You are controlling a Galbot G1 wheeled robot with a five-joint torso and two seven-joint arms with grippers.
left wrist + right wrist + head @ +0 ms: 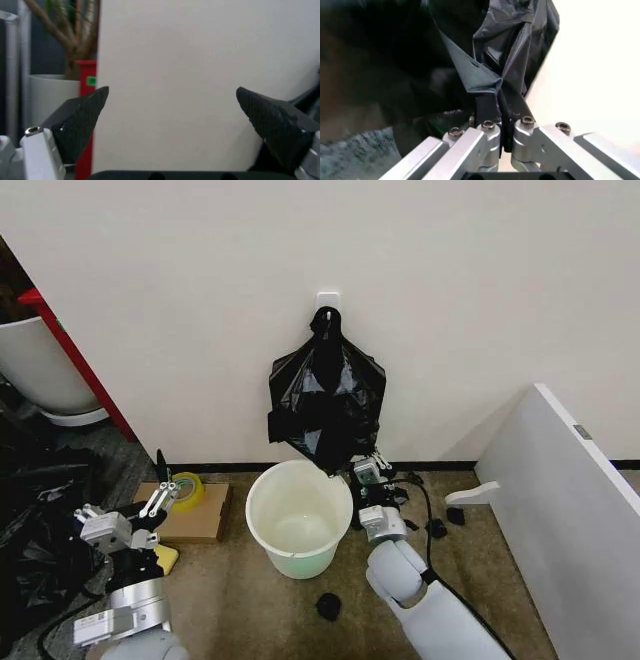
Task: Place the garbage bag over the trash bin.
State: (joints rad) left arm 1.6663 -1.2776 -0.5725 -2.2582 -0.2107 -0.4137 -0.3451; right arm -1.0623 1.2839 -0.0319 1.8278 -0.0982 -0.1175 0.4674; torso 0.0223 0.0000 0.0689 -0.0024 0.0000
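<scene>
Against the white wall [480, 300], the bag [327, 395] is hanging from a hook above the bin [298, 518]. The right gripper [501, 108] is pinching its lower edge; thin plastic may be tearing or slipping. The left gripper [172, 112] is waiting wide open, low at the left.

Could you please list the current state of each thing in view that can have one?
garbage bag: hanging from a wall hook, lower edge pinched by the right gripper.
trash bin: upright on the floor, open, unlined.
right gripper: jaws shut on the bag's lower edge, beside the bin's rim.
left gripper: jaws open, holding nothing, raised near the cardboard box.
tape roll: lying on the box.
</scene>
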